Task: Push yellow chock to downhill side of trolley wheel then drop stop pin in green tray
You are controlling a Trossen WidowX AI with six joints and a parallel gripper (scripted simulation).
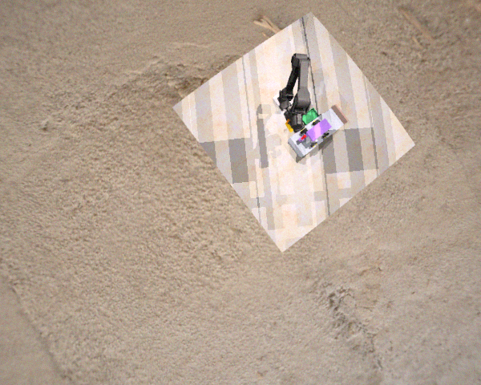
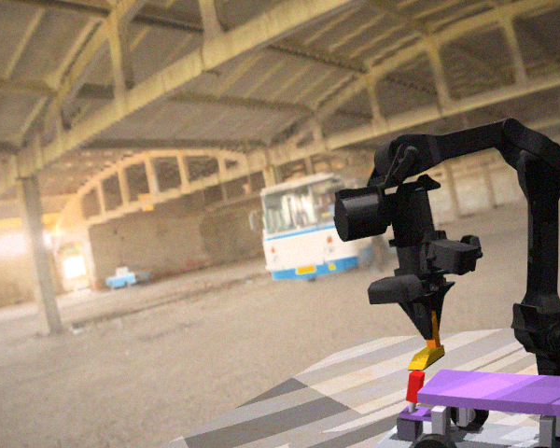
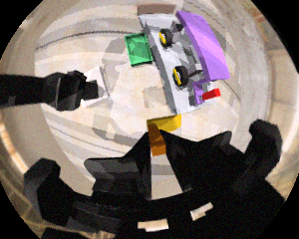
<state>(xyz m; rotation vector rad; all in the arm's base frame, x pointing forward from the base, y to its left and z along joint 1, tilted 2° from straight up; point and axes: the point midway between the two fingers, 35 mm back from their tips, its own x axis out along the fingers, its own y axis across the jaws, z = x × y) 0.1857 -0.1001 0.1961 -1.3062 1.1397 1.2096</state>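
Note:
My gripper (image 2: 430,335) (image 3: 152,133) is shut on the orange handle of the yellow chock (image 1: 289,126) (image 2: 426,357) (image 3: 165,122). The chock hangs in the air, off the table, beyond the pin end of the ramp (image 1: 337,118) (image 3: 149,21) in the wrist view. Its black base is not clearly seen. The trolley (image 1: 318,130) (image 2: 497,391) (image 3: 205,46) with its purple deck stands on the ramp. The red-headed stop pin (image 1: 303,138) (image 2: 415,385) (image 3: 212,94) stands upright in its bracket at one end of the trolley. The green tray (image 1: 309,115) (image 3: 139,49) is beside the ramp and looks empty.
A brown block (image 1: 339,114) (image 3: 156,9) crosses the ramp's end away from the pin. Two near-side wheels (image 3: 165,37) (image 3: 180,76) face the tray's side. The arm's base stands on a white plate (image 3: 95,86), across from the tray.

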